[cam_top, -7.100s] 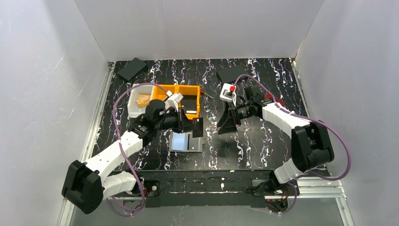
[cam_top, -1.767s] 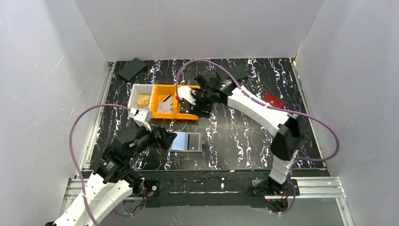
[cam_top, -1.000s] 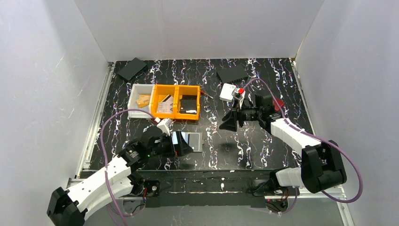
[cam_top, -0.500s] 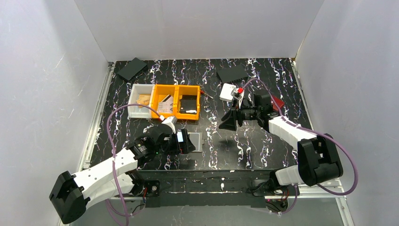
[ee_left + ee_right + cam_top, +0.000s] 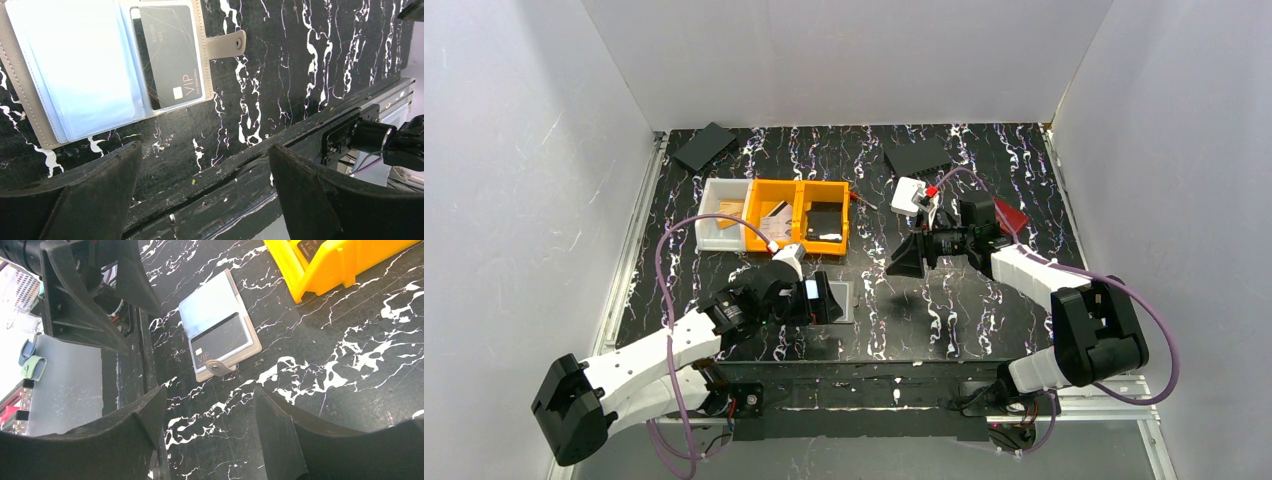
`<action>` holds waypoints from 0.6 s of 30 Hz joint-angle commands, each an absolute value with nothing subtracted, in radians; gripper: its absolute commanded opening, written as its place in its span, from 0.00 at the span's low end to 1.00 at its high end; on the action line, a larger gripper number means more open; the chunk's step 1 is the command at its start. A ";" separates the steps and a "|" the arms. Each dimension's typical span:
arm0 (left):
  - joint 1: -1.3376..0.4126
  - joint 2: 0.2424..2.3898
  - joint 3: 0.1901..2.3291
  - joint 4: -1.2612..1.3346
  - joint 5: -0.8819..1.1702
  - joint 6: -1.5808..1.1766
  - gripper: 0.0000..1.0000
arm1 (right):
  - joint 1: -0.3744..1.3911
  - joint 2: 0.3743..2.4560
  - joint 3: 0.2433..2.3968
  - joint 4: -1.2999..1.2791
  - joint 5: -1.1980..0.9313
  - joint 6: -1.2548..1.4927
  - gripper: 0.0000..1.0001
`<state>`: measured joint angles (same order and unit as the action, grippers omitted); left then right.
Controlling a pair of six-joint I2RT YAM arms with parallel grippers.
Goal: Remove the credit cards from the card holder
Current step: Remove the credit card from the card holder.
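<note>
The card holder lies flat and open on the black marbled table, taupe outside with a snap tab. A pale blue leaf covers one half. In the other half's pocket sits a dark credit card marked VIP. My left gripper hovers just near of the holder, open and holding nothing; from above it hides most of the holder. My right gripper stands open and empty to the right, looking at the holder.
Two orange bins and a white bin with small items sit behind the holder. A small white case and a red wallet lie by the right arm. Black pads rest at the back. The table's near edge rail runs beneath my left fingers.
My left gripper has slid right and now covers most of the card holder. The right arm, back from the orange bin earlier, has edged slightly left. Both grippers stay open.
</note>
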<state>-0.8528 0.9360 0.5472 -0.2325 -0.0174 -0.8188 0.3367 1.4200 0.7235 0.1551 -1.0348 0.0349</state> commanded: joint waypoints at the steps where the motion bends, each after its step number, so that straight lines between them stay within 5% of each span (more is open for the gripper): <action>1: -0.876 0.952 0.576 -0.249 -0.081 -0.817 0.97 | 0.364 1.423 0.700 0.281 -0.980 0.138 0.73; 18: -0.887 1.008 0.540 -0.149 -0.098 -0.822 0.82 | 0.570 1.507 0.693 0.369 -0.741 0.463 0.65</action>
<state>-0.8814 0.9924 0.5491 -0.1917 -0.0662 -0.8265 0.5491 1.5249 0.6758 0.3103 -0.7902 0.3809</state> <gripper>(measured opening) 0.838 0.662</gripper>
